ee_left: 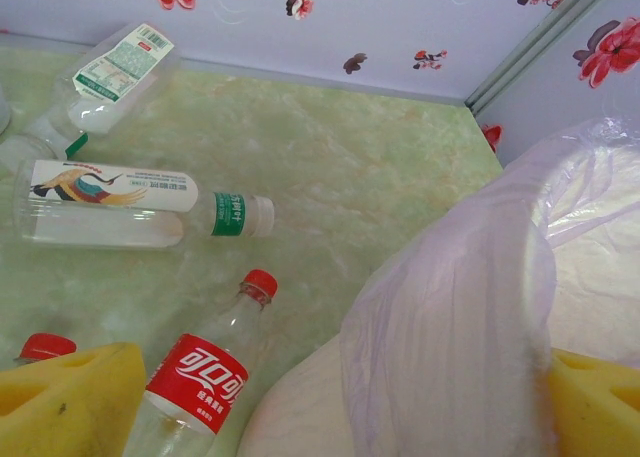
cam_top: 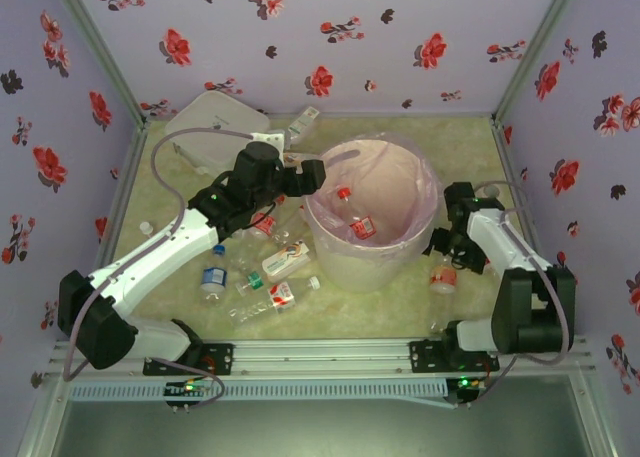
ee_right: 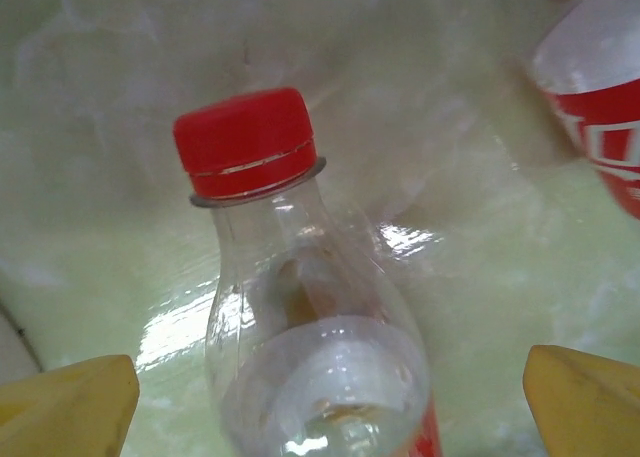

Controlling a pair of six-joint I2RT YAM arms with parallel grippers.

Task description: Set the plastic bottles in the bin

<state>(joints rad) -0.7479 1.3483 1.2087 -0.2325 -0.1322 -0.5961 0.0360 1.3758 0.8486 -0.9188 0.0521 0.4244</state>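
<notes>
While several plastic bottles (cam_top: 283, 264) lie scattered on the table (cam_top: 400, 312) just left of the bin (cam_top: 372, 269), the left gripper (cam_top: 312, 173) hangs over the bin's left rim, jaws spread wide and empty. From its wrist, the edge of the pink bag (ee_left: 450, 307) sits between the yellow fingers (ee_left: 60, 402), and a red-labelled bottle (ee_left: 195, 382) lies just beside the bin's outer wall. Inside the bin rests one red-capped bottle (cam_top: 358, 222). Just right of the bin, the right gripper (cam_top: 445, 255) is released, its jaws wide on either side of a red-capped bottle (ee_right: 300, 317), touching neither side of it.
</notes>
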